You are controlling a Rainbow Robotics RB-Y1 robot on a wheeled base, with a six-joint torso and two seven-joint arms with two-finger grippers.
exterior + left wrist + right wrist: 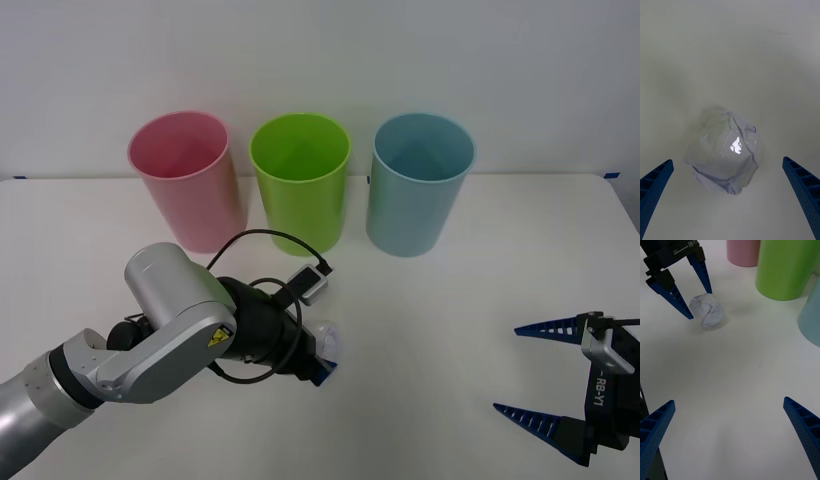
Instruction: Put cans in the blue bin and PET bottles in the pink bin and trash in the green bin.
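The trash (332,341), a whitish crumpled wad, lies on the white table in front of the green bin (300,182). My left gripper (325,358) is open and still above it, fingertips not yet down around it. From the left wrist, the trash (724,153) sits between the open fingers (655,183) without touching them. The right wrist view shows the left gripper's fingertips just short of the trash (708,311). The pink bin (186,180) stands left of the green one and the blue bin (420,185) to its right. My right gripper (508,368) rests open near the table's front right. Cans and PET bottles are out of view.
The three bins stand in a row along the table's back edge by the wall. A black cable (262,240) loops over the left wrist. Bare table (430,320) lies between the two grippers.
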